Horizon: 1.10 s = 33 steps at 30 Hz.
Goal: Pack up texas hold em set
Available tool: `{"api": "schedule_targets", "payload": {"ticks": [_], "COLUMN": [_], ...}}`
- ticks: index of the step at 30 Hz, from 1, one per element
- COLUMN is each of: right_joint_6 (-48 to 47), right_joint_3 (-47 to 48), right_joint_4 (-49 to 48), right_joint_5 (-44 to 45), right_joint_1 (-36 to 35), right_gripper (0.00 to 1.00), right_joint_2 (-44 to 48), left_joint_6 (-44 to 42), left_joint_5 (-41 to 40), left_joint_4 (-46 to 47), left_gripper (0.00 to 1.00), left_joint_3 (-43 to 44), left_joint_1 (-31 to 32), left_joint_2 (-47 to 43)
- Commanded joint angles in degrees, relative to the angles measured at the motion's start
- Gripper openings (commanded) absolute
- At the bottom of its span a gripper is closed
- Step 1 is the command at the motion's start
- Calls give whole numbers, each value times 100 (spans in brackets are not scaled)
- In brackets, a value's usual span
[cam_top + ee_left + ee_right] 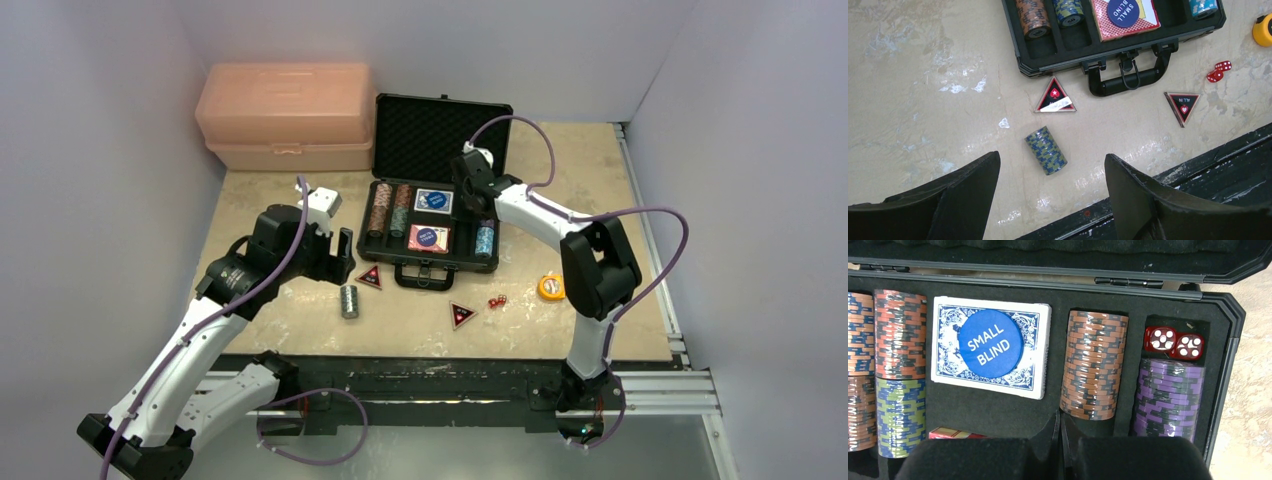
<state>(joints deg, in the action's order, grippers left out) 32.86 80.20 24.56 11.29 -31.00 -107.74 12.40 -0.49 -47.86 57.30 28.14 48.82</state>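
The black case (432, 262) lies open, its lid (440, 130) upright. It holds chip stacks, a blue card deck (990, 352) with a SMALL BLIND disc, a red deck (948, 433) and two red dice (1173, 342). My right gripper (470, 188) is shut and empty over the case, its tips (1058, 416) beside a brown chip stack (1093, 365). My left gripper (1052, 161) is open above a blue-green chip stack (1046, 150) lying on its side on the table (349, 301). Two red triangular buttons (1055, 96) (1183, 105) and two more red dice (1218, 71) lie in front of the case handle (1128, 77).
A salmon-pink plastic box (285, 115) stands at the back left beside the case. An orange tape measure (551, 287) sits to the right of the case front. The table's dark front rail (1208, 165) runs just below the loose pieces. Grey walls close in on both sides.
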Motion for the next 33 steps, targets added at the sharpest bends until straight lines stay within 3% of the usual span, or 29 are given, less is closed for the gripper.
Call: {"api": "schedule_targets", "payload": {"ticks": [1,8,14,20,31,33], "right_joint_6": [-122,-213,-266,-343,-571,-575], "right_joint_3": [319,266,206,49,-186,-261], "right_joint_4": [-34,-62,-135,-311,-579,-684], "right_joint_5": [282,54,-141,-177,-243,-247], "right_joint_1": [20,23,21,20,19,22], "right_gripper": [6,17,37,51,95,99], "right_joint_2": [-48,131,339,666,1181,1317], "left_joint_6": [-83,-85,-97,-94,-115,-112], "left_joint_5": [-59,-109,-149,-185,-434,-504], "left_joint_4": [92,94,95,84,53,34], "left_gripper": [76,76,76,76,76,76], "left_joint_3": [3,-7,-7,-6,-6,7], "left_joint_1": [-30,-28,-35,-37,-38,-37], "left_joint_2": [-34,-40,11,87,267,304]}}
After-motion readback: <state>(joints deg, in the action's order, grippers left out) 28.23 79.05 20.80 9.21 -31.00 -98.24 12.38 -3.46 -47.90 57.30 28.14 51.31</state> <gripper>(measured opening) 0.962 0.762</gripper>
